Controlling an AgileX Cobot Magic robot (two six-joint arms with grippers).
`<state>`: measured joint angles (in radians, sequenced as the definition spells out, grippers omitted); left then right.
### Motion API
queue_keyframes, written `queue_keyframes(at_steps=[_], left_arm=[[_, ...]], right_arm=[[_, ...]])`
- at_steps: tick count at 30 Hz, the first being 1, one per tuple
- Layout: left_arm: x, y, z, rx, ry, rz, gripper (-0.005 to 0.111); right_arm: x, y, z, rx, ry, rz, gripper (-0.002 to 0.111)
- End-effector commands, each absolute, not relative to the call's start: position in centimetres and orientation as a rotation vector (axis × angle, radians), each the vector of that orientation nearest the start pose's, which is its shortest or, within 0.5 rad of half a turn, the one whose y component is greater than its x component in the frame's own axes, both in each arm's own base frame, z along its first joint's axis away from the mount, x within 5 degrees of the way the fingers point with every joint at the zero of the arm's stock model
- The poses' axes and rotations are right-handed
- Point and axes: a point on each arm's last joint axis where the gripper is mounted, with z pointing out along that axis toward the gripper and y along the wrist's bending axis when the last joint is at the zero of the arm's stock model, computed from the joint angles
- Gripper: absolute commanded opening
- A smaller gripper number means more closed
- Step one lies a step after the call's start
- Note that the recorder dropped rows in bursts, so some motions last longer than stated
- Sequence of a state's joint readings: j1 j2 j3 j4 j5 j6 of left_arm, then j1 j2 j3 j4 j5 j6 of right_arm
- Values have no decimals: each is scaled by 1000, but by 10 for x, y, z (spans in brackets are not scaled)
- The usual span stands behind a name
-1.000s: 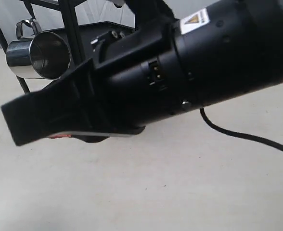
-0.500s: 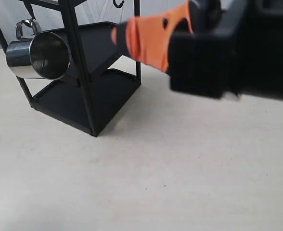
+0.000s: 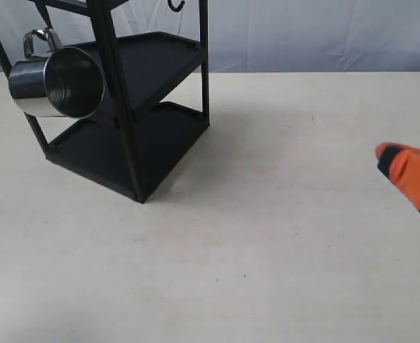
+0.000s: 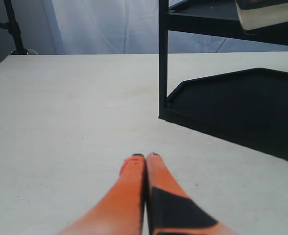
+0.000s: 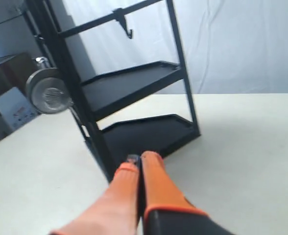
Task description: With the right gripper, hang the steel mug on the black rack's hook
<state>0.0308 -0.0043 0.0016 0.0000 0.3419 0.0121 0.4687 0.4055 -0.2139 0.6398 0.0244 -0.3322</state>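
The steel mug (image 3: pixel 56 81) hangs by its looped handle from the left side of the black rack (image 3: pixel 123 121), its mouth facing the camera; the hook bearing it is hidden behind the handle. The right wrist view shows the mug (image 5: pixel 48 91) from its base, beside the rack (image 5: pixel 92 122). A free black hook (image 5: pixel 128 27) hangs from the top bar. My right gripper (image 3: pixel 392 158) is far to the right of the rack, well above the table, shut and holding nothing (image 5: pixel 140 159). The left gripper (image 4: pixel 145 157) is shut and empty, near a rack post (image 4: pixel 162 58).
The rack's lower tray (image 3: pixel 124 139) rests on the pale table (image 3: pixel 253 236). A white curtain (image 3: pixel 310 28) closes the back. Cardboard boxes (image 5: pixel 12 105) stand beyond the table behind the rack, and a dark stand (image 4: pixel 14 29) is off the table's far corner.
The right arm, which filled the view in front of the rack, has pulled away to the right and down. The mug has stayed hanging on the rack.
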Motion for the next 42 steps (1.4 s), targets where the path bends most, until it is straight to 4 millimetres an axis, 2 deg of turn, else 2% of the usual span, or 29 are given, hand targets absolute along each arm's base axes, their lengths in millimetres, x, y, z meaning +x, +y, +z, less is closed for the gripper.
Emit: queue_keyframes(at_steps=[1, 3, 8, 16, 42], left_arm=[[54, 1, 184, -17, 1811, 23, 0], [54, 1, 184, -17, 1811, 23, 0], [54, 1, 184, -17, 1811, 23, 0], [54, 1, 184, -17, 1811, 23, 0], [54, 1, 184, -17, 1811, 23, 0]], right_arm=[[69, 28, 218, -196, 1660, 404, 0], [64, 24, 204, -180, 1632, 374, 0], [56, 17, 205, -148, 1588, 276, 0], [56, 8, 206, -28, 1566, 154, 0], [56, 7, 206, -19, 1566, 150, 0]])
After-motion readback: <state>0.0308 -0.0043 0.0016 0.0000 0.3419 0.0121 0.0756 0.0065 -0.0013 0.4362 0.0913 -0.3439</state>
